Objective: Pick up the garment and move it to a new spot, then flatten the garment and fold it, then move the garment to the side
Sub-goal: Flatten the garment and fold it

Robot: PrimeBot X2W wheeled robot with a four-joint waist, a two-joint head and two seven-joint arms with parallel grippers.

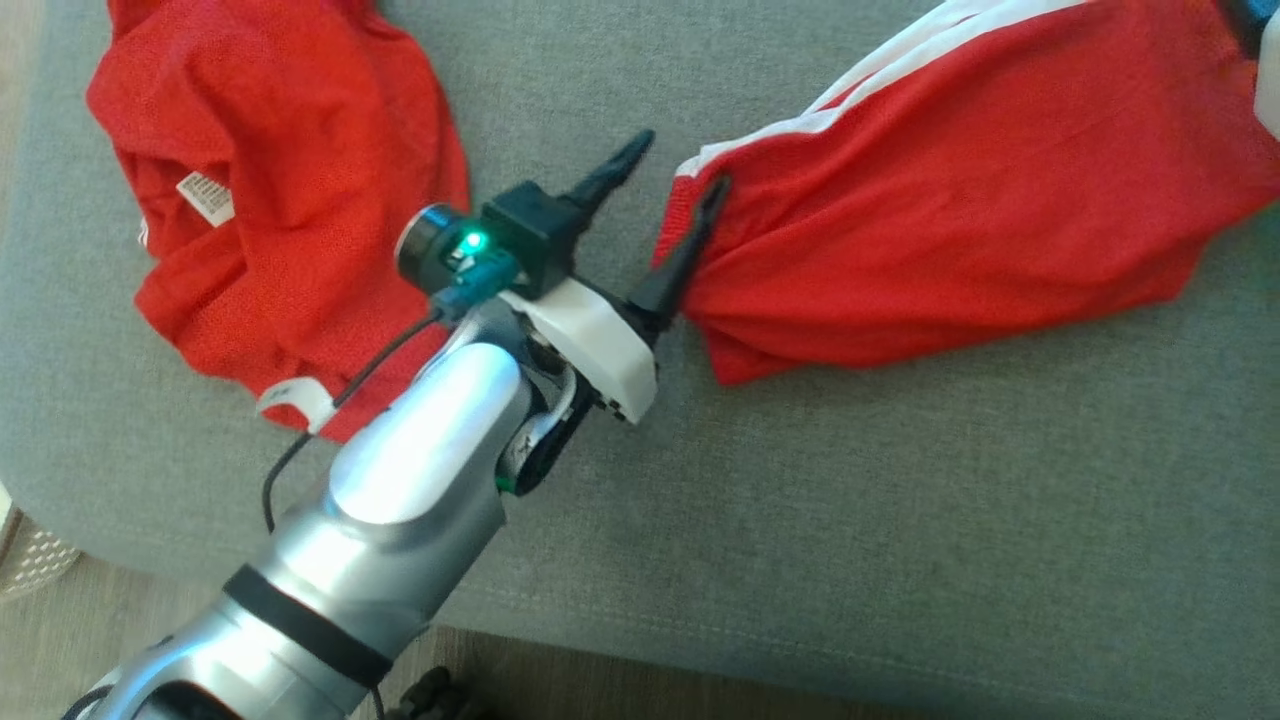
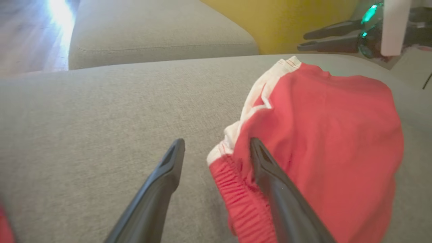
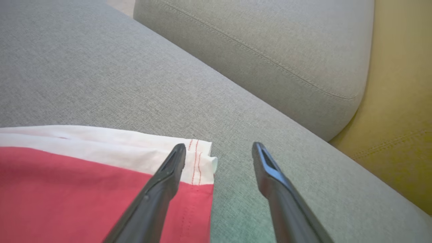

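Head view: a red garment (image 1: 960, 190) with white side stripes lies stretched across the right of the grey sofa seat (image 1: 900, 480). A second red garment (image 1: 290, 200) sits crumpled on the left, apart from it. The left gripper (image 1: 680, 165) is at the left end of the striped garment, its fingers apart, one finger touching the elastic edge. The right gripper (image 3: 218, 148) hangs over the garment's white-striped corner at the far right, fingers likewise spread and clamping nothing.
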